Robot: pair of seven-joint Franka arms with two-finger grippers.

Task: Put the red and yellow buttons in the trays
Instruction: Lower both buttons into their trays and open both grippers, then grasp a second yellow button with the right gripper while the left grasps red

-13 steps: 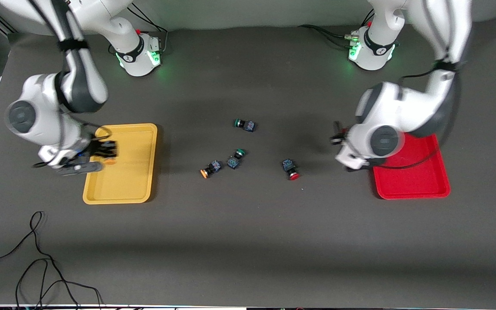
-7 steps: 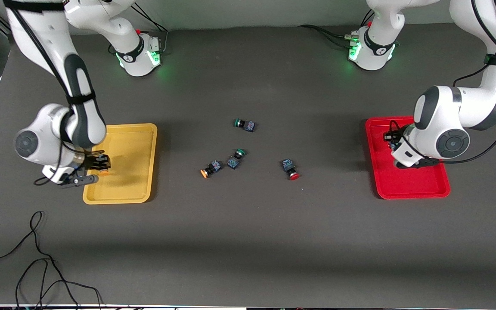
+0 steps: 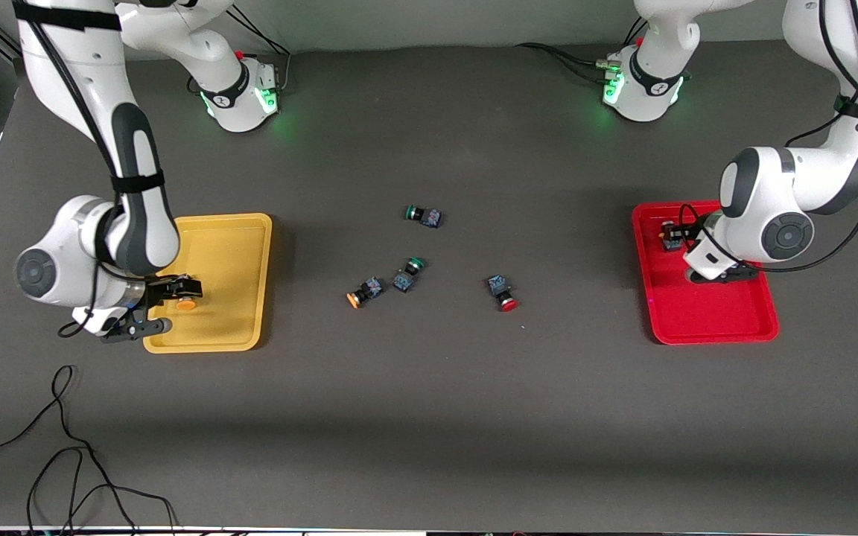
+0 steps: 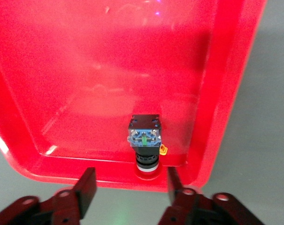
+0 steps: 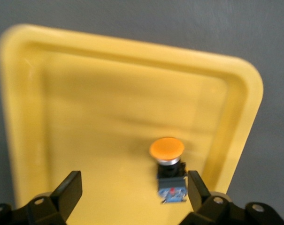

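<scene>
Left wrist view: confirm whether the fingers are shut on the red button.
No. The left gripper is open, and the red button lies free in the red tray.

In the front view we see the yellow tray (image 3: 228, 298) at middle left, with 1 orange-capped button (image 3: 186, 302) in it, close to the right gripper (image 3: 163, 304). At middle right is the red tray (image 3: 704, 320); the left gripper (image 3: 686, 253) is over it, and beside it we see a dark button body (image 3: 671, 240). In the centre of the frame lie 2 green-capped switches (image 3: 423, 215), 1 more orange-capped button (image 3: 364, 292) and 1 red-capped button (image 3: 503, 292), all on the dark table (image 3: 429, 417).
</scene>
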